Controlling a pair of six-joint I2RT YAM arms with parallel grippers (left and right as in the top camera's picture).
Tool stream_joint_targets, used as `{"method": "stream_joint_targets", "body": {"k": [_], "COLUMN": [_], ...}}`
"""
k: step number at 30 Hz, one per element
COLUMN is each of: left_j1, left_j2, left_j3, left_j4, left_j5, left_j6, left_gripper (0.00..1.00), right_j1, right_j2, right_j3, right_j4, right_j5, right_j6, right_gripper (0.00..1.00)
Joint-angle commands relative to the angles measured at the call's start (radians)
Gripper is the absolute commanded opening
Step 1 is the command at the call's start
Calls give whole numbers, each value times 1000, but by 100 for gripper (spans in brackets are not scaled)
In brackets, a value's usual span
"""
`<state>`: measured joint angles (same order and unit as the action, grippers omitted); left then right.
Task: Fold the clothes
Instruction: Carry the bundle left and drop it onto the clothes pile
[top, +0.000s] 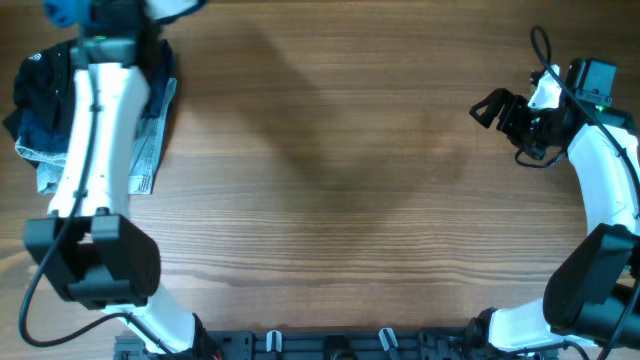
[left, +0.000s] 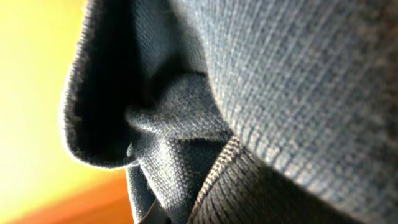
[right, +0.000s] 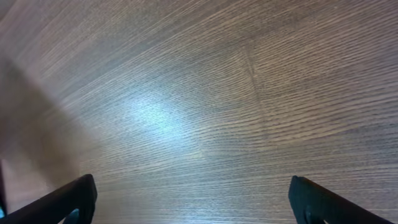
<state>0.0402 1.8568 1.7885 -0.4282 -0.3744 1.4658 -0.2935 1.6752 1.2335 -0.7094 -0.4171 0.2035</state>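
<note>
Overhead, the clothes (top: 62, 10) bunch right against the left gripper (top: 108, 20).

The surface (top: 330, 180) is warm brown wood with thin wavy lines. Under the right tool (right: 198, 202) it has a pale shiny patch. That tool's fingers (right: 68, 199) are black. The left arm (top: 95, 130) and right arm (top: 605, 170) are white with black joints, and each has a small green light. Far across from the right tool, the shirt (top: 62, 12) is plain bright blue. Up close it looks duller grey-blue, with tiny knit rows, against a yellow and orange blur. Beside it are a black top (top: 40, 80) with a small white mark and pale, washed-out jeans (top: 150, 145).
</note>
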Motion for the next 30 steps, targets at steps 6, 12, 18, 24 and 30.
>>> {"method": "stream_joint_targets", "body": {"k": [6, 12, 18, 24, 30], "left_j1": [265, 312, 381, 443, 454], "left_j2": [-39, -38, -30, -28, -28], "left_j3": [9, 9, 9, 9, 9], "left_j4": [20, -86, -119, -157, -488], "left_j5": [341, 425, 435, 493, 497], "left_j6": [56, 56, 57, 56, 37], "left_gripper": [4, 4, 4, 4, 22], "right_j1": [4, 4, 4, 4, 4], "right_j2": [-22, -22, -22, -22, -22], "right_j3": [19, 19, 19, 19, 19], "right_j4": [2, 2, -8, -2, 2], "right_j5": [25, 24, 25, 24, 24], "right_j6": [-20, -18, -21, -17, -10], "right_gripper": [99, 100, 99, 99, 99]}}
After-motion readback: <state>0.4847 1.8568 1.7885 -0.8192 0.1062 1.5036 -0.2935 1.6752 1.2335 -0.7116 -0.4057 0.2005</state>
